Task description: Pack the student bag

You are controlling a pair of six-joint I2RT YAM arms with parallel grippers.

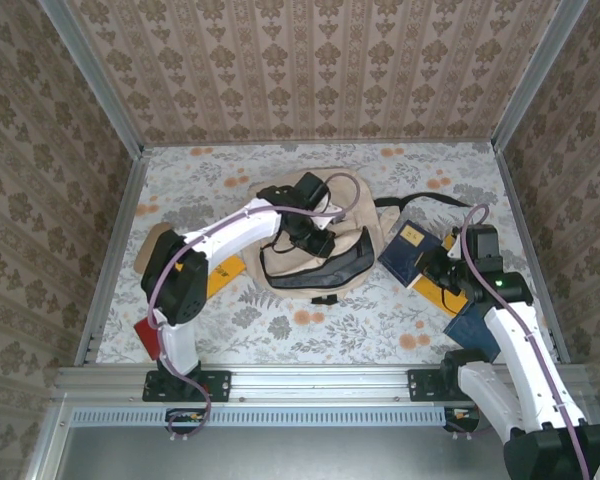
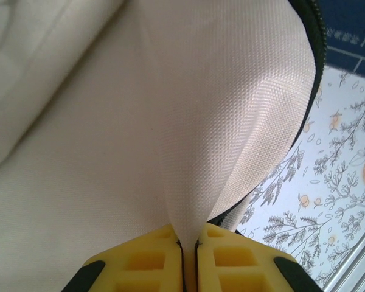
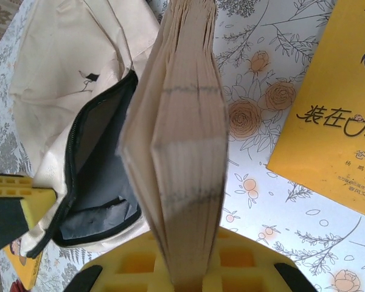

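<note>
In the middle of the worktop [image 1: 380, 330], our left gripper [image 2: 188, 240] is pinching the student bag [image 1: 285, 275] by its zip rim, likely the best hold on such limp, light cloth, while our right gripper [image 3: 185, 267] is clamping a book [image 3: 182, 140].

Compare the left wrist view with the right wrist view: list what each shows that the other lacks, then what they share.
Left wrist: a dark blue surface beyond the fabric, and a metal rail. Right wrist: the right tool shut on a book, page edges up, and a yellow book. Shared: the student bag, the left tool pinching its fabric, the floral table.
</note>
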